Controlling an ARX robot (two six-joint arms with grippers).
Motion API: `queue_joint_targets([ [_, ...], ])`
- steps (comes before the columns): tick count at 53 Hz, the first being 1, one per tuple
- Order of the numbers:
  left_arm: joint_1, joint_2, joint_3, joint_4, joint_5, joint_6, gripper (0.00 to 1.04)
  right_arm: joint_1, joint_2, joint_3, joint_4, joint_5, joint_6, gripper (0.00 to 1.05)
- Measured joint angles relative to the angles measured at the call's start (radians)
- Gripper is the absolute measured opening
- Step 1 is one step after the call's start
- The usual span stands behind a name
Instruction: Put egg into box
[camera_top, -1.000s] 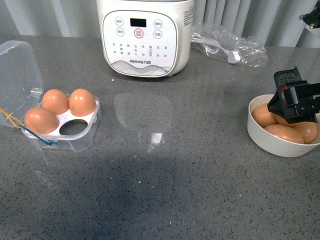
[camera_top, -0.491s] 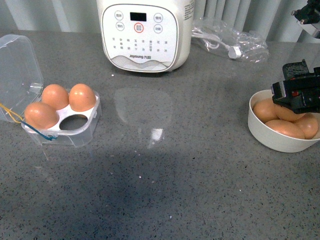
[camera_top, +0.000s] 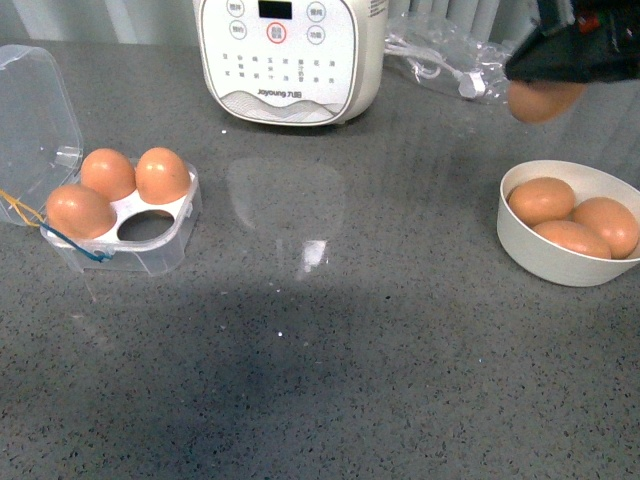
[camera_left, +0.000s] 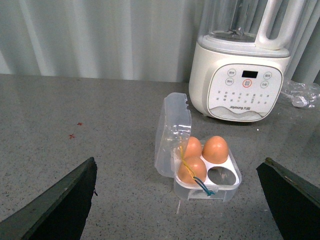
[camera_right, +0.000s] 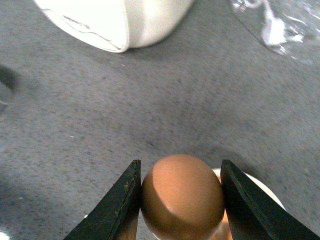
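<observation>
Right fingers (camera_right: 120, 205): clamped on the egg (camera_right: 182, 197), one dark finger on each side, a firm hold!
Egg: up in the air, clear of the desk (camera_top: 350, 350), over its far right part, beyond the bowl (camera_top: 545, 265).
Left fingers (camera_left: 60, 205): spread wide with nothing between them, and the box in plain sight beyond.
Box (camera_top: 140, 262): near the desk's left edge, with its clear lid (camera_top: 35, 110) open and leaning back. Three eggs sit in it, and the front hollow (camera_top: 148, 228) on the right is bare.
Bowl: at the desk's right edge, three eggs inside.
Appliance (camera_top: 290, 55): white, at the far edge near the middle, with a plastic bag (camera_top: 450, 60) just beside it.
</observation>
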Motion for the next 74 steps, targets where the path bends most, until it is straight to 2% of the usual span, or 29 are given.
queue_joint_targets([
  [18, 0.0, 0.0, 0.0, 0.0, 0.0, 0.0, 0.98, 0.19, 0.183, 0.174, -0.002, -0.161, -0.093, 0.4],
  [29, 0.0, 0.0, 0.0, 0.0, 0.0, 0.0, 0.98, 0.262, 0.287, 0.293, -0.035, -0.248, -0.141, 0.4],
  [54, 0.0, 0.0, 0.0, 0.0, 0.0, 0.0, 0.98, 0.379, 0.46, 0.506, -0.124, -0.306, -0.212, 0.4],
  [74, 0.0, 0.0, 0.0, 0.0, 0.0, 0.0, 0.98, 0.417, 0.527, 0.543, -0.139, -0.298, -0.211, 0.4],
])
